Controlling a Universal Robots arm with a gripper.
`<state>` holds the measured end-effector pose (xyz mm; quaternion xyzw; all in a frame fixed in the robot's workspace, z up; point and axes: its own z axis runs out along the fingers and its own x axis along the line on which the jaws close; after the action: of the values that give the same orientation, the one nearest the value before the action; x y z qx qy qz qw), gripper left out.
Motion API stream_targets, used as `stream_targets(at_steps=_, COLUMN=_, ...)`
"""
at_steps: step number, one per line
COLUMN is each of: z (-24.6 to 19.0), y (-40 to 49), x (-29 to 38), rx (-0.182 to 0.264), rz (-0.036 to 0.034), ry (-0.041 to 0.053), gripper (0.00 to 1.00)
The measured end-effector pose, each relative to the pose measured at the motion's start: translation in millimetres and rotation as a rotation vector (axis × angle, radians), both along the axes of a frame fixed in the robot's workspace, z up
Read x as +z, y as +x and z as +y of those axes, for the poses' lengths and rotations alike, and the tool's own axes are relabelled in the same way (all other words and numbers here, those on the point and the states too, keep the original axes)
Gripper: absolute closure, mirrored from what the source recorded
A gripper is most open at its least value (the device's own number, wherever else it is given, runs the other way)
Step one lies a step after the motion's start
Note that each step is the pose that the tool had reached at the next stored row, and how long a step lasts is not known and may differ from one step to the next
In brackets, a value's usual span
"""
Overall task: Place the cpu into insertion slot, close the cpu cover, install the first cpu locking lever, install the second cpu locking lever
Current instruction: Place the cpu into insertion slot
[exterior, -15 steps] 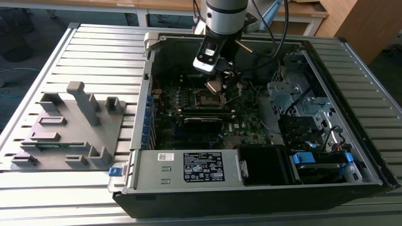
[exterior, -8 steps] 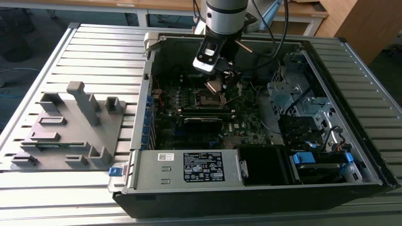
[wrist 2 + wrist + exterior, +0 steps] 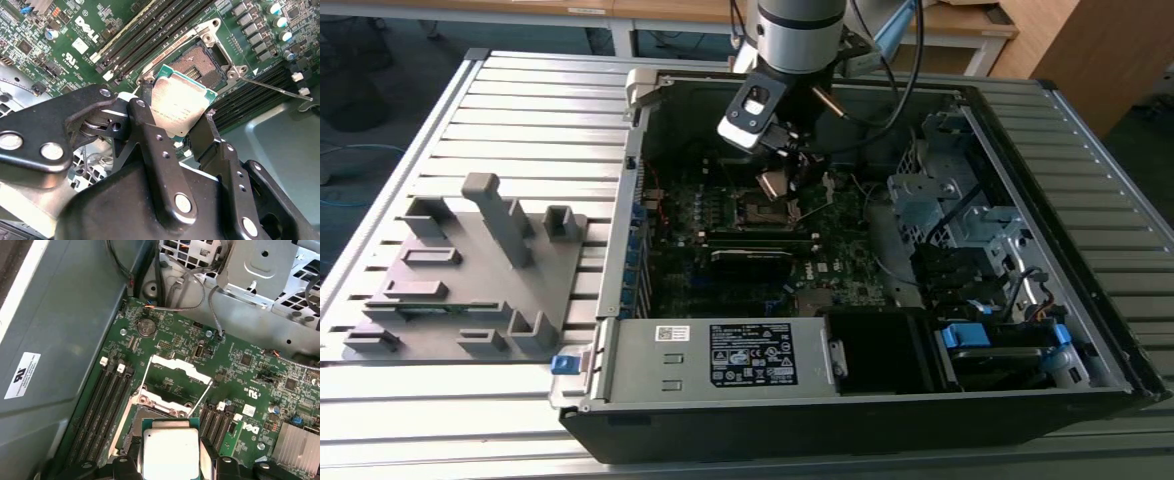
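Observation:
My gripper [image 3: 177, 127] is shut on the cpu [image 3: 181, 107], a small square chip with a grey-silver top, clamped by two opposite edges between the black fingers [image 3: 150, 135]. The chip hangs tilted just above the insertion slot [image 3: 202, 57], a dark square socket with a silvery rim on the green motherboard. In the first wrist view the cpu [image 3: 171, 452] sits between the fingertips of the gripper [image 3: 171, 462], and beyond it the cpu cover [image 3: 175, 371] stands raised open. A thin wire lever [image 3: 280, 90] lies swung out beside the socket. In the exterior view the gripper [image 3: 774, 180] hovers over the slot [image 3: 765, 210].
The open computer case [image 3: 627, 300] lies on a slatted table. Black memory slots [image 3: 150, 35] flank the socket. A grey box with a white label [image 3: 720, 355] and a metal drive cage [image 3: 947, 200] crowd the case. A grey fixture [image 3: 467, 270] stands at the exterior view's left.

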<state>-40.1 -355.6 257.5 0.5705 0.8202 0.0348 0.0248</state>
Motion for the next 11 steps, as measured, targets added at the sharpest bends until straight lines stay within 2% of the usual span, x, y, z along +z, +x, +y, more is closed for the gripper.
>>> stream_targets(at_steps=3, z=0.0, y=0.0, x=-0.3, rx=-0.030, rz=0.0000, ry=0.0001, gripper=0.46)
stream_targets(at_steps=11, z=0.0, y=0.0, x=-1.5, rx=-0.169, rz=0.0000, ry=0.0000, gripper=0.46)
